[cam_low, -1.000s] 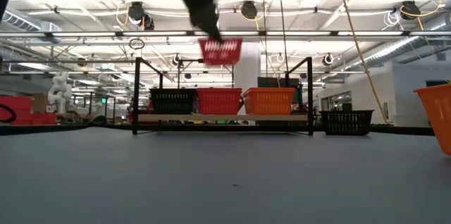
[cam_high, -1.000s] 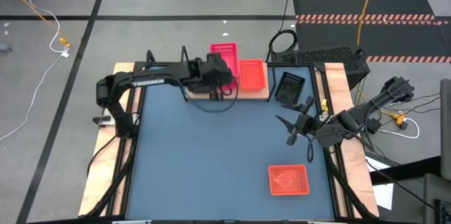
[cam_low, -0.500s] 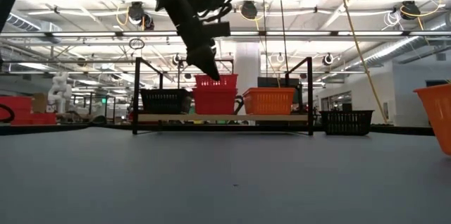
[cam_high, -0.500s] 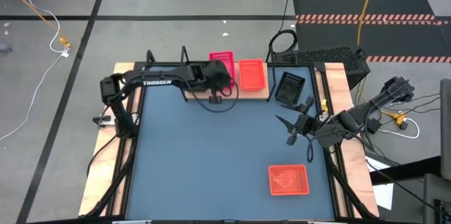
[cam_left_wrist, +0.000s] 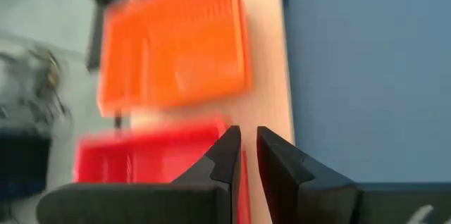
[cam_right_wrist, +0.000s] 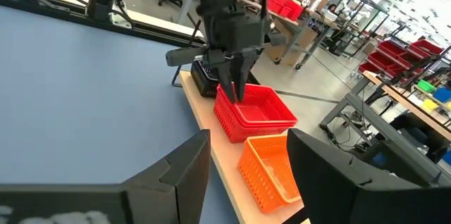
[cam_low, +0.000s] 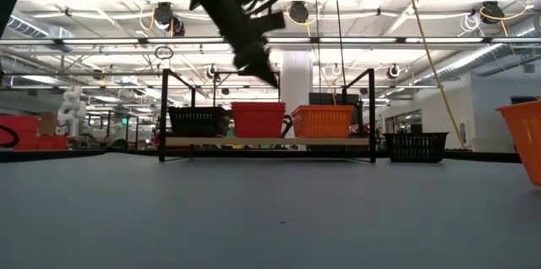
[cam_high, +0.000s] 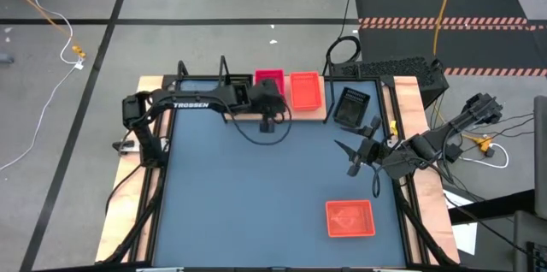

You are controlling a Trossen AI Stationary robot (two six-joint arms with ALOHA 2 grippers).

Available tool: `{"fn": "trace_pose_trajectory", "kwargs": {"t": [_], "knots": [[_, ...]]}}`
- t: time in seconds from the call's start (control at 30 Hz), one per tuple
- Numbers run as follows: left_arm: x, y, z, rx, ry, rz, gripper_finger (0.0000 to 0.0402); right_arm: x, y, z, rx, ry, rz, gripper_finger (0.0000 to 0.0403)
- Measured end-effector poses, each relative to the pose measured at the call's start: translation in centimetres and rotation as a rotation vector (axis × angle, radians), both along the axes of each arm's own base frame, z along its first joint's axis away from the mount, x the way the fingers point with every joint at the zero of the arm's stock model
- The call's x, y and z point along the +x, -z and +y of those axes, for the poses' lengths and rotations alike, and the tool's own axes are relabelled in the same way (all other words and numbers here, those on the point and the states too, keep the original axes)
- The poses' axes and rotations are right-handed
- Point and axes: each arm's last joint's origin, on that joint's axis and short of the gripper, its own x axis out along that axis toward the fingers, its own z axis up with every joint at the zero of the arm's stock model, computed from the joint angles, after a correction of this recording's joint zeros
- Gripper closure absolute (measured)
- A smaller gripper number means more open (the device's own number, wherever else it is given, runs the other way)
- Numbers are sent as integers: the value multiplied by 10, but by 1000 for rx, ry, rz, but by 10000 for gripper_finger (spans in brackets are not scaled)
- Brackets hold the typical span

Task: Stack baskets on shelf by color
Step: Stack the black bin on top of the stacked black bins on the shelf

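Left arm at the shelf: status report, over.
Left gripper empty, nearly shut, above the red basket on the shelf. Right gripper open, idle. Nothing blocking.

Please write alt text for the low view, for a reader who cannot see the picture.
A wooden shelf across the table holds black, red and orange baskets in a row, and the left gripper hangs just above the red ones, holding nothing. Another black basket sits right of the shelf, and an orange one shows at the right edge.

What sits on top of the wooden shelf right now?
On the shelf sit black baskets, pinkish-red baskets and orange-red baskets side by side. How many are nested in each stack cannot be seen. The left gripper hovers above.
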Motion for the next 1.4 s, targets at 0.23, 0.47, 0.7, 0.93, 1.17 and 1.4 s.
{"fn": "trace_pose_trajectory", "kwargs": {"t": [0.23,0.47,0.7,0.93,1.17,1.4], "knots": [[44,-22,-33,-35,129,-492,350,-1,-2,-1,-1,-2,-11,218],[106,15,-56,10,237,-584,327,-9,-12,-4,37,-9,-84,218],[163,29,-49,36,204,-507,258,-23,-23,-9,63,-36,-143,218],[203,42,-33,44,178,-523,226,-33,-28,-14,57,-48,-165,218],[216,62,-29,51,129,-581,236,-34,-29,-15,57,-49,-167,222],[211,76,-43,159,100,-359,237,-37,-17,-17,80,-13,-102,226]]}}
